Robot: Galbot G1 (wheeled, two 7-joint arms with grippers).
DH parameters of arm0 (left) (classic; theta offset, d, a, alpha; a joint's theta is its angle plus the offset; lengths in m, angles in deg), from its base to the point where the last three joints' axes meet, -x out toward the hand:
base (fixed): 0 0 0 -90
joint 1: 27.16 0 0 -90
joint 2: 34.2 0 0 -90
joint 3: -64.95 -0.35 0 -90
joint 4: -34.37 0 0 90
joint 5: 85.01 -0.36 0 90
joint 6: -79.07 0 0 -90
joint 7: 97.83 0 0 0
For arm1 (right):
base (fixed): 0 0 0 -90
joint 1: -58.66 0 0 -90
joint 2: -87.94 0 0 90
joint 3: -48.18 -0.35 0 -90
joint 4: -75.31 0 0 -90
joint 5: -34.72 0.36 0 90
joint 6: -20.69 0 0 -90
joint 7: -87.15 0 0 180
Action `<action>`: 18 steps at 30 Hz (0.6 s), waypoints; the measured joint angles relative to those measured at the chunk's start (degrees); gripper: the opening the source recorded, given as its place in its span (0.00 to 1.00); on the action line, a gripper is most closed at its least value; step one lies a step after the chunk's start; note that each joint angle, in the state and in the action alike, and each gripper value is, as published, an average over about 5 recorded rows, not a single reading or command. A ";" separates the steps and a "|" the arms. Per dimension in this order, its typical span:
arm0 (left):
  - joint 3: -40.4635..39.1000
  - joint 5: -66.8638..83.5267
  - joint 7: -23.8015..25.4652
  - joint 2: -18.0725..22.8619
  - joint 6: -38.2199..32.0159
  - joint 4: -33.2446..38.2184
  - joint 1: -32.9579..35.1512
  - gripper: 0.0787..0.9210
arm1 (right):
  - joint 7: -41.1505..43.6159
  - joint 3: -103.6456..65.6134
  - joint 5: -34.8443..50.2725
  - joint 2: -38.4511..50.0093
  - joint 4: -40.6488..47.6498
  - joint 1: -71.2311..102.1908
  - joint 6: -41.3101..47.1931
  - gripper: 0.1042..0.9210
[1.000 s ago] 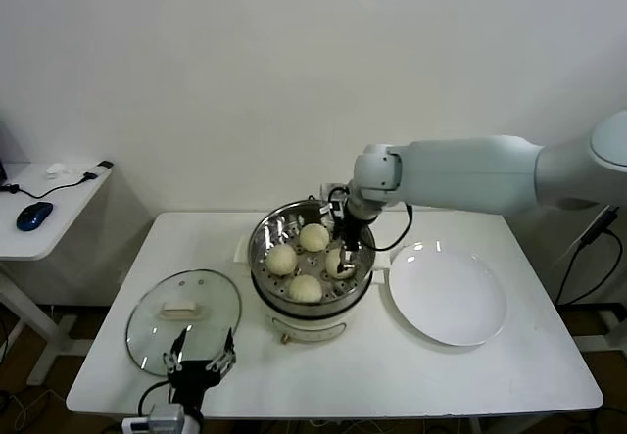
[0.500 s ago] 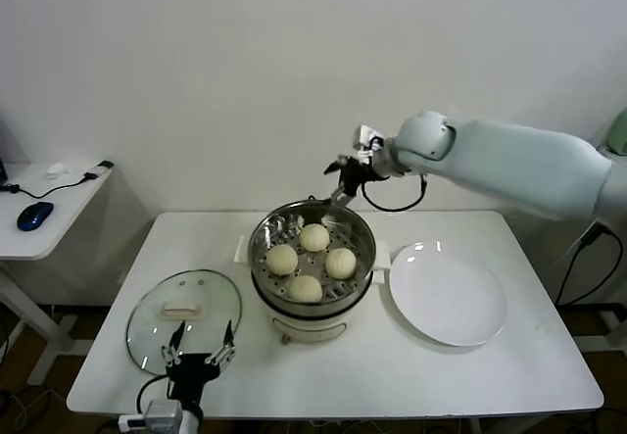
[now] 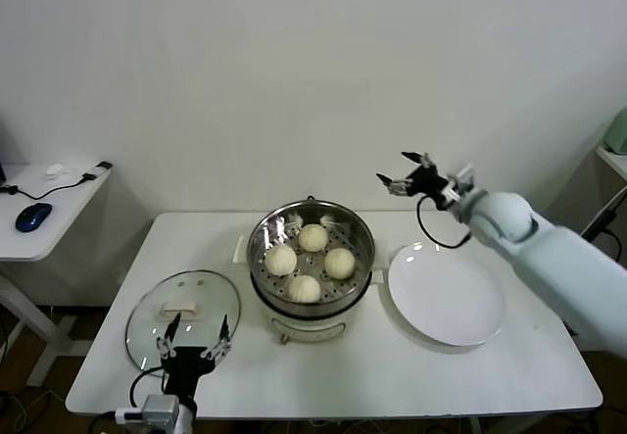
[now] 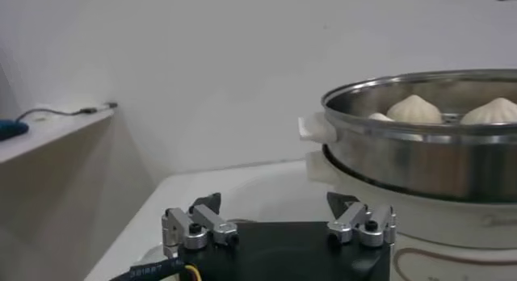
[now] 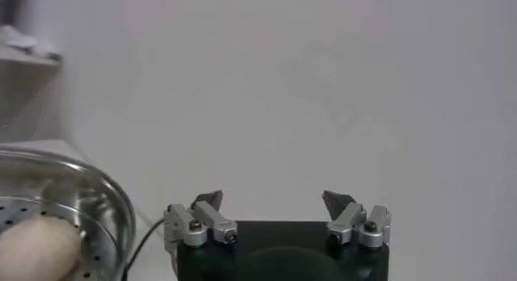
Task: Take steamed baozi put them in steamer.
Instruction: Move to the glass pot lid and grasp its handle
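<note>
Four baozi [image 3: 311,261] sit in steamer [image 3: 312,287] at table centre: pleated cream-white domes on perforated steel tray. My right gripper [image 3: 422,177] raised above table, between steamer and plate [image 3: 447,294], jaws spread wide, empty. My left gripper [image 3: 194,341] parked low at near edge beside glass lid [image 3: 183,316], jaws wide, touching nothing. Plate flat, glossy white.
</note>
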 measured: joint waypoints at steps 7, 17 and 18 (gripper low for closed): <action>0.55 -1.29 -0.27 -1.02 -1.77 -1.22 -1.05 0.88 | -1.65 -25.20 -6.31 -4.50 -3.79 24.90 -4.61 0.88; 1.83 -8.96 -2.99 -2.73 -7.83 -4.87 -1.61 0.88 | -1.59 -42.46 -14.06 -15.51 -5.37 46.71 -11.92 0.88; 2.00 -10.91 -3.75 -2.92 -8.54 -5.45 -1.81 0.88 | -1.45 -43.27 -14.64 -16.57 -5.45 47.65 -12.55 0.88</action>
